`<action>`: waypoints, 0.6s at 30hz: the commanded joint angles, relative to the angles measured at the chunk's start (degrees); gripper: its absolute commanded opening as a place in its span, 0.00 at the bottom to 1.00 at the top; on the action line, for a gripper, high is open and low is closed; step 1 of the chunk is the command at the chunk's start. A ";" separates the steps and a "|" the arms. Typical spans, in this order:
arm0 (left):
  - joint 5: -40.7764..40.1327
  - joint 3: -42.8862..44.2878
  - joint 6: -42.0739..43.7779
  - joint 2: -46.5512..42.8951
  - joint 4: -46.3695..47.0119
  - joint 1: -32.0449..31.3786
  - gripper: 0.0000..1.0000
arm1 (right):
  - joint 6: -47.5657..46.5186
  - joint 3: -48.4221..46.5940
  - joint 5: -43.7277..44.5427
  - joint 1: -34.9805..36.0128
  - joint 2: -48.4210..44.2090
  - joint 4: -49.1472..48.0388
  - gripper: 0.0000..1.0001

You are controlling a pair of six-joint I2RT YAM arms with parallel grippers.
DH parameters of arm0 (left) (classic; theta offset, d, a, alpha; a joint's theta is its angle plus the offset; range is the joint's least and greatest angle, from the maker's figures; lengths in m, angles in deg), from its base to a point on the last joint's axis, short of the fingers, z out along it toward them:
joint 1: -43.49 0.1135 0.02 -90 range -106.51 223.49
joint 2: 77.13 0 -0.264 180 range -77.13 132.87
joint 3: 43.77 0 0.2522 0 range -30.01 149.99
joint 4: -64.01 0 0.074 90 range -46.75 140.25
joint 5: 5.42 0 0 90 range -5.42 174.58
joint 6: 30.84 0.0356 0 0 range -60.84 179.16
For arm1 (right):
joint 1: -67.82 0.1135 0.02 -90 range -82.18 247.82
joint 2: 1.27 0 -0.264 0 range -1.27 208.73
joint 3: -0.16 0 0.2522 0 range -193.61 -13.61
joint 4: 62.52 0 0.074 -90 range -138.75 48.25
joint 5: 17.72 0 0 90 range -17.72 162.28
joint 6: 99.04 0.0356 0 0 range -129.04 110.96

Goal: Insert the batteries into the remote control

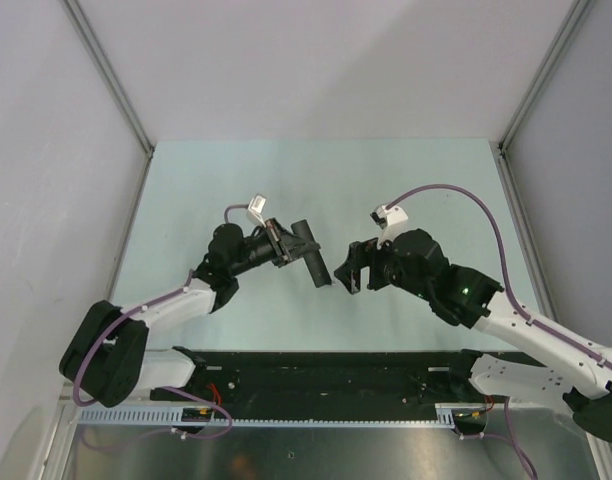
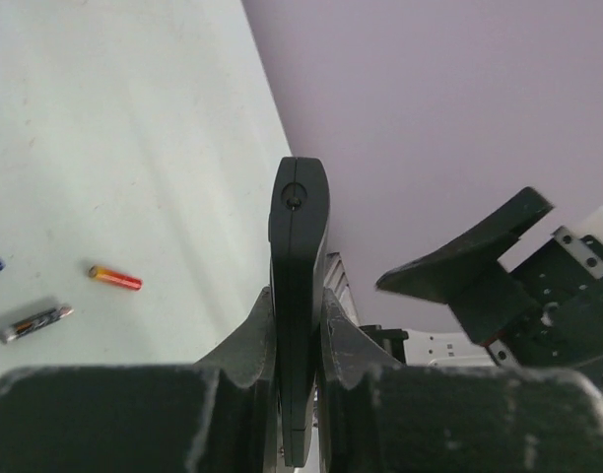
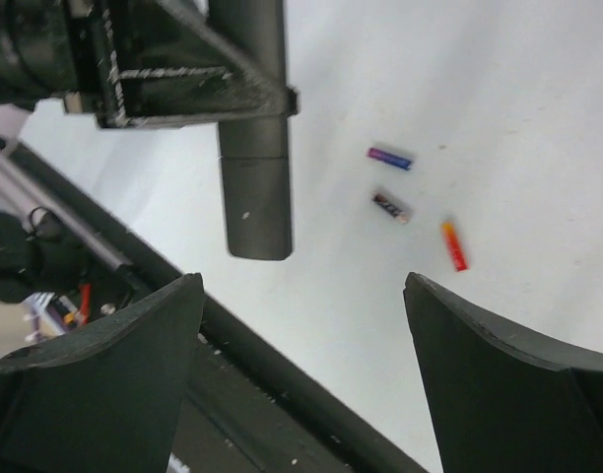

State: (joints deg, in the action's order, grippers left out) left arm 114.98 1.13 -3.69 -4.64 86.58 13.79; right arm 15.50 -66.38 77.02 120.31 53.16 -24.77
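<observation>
My left gripper (image 1: 284,246) is shut on the remote control (image 1: 312,254), a slim black bar held up off the table. In the left wrist view the remote (image 2: 299,227) stands edge-on between the fingers (image 2: 252,330). My right gripper (image 1: 344,268) is open and empty, just right of the remote's free end. In the right wrist view the remote (image 3: 252,148) hangs ahead of the spread right gripper (image 3: 301,286). Three batteries lie on the table: blue-purple (image 3: 390,158), dark (image 3: 391,206) and red (image 3: 454,245). The left wrist view shows the red (image 2: 115,278) and dark (image 2: 33,322) ones. No separate cover piece shows.
The pale green table (image 1: 386,180) has white walls on three sides. A black rail (image 1: 316,375) runs along the near edge, also in the right wrist view (image 3: 262,384). The batteries do not show in the top view.
</observation>
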 commanded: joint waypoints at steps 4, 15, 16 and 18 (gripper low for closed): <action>-6.57 -3.71 0.27 -4.63 1.37 0.16 0.00 | -1.33 -2.16 9.68 0.33 0.32 0.09 0.88; -1.21 -3.10 -2.81 -0.51 12.35 -2.21 0.00 | 2.62 -2.16 2.48 1.21 4.98 -3.42 0.89; -0.95 -3.10 -2.80 -0.33 12.62 -2.47 0.00 | 3.58 -2.16 1.95 1.04 5.07 -4.38 0.89; -0.77 -3.19 -2.80 0.11 13.32 -3.18 0.00 | 4.20 -2.16 -0.51 0.60 5.15 -5.61 0.90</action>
State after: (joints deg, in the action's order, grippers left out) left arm 112.00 -2.89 -5.44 -5.36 93.93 12.04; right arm 17.09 -66.44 80.51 121.14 58.30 -25.49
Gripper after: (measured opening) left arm 0.152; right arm 0.895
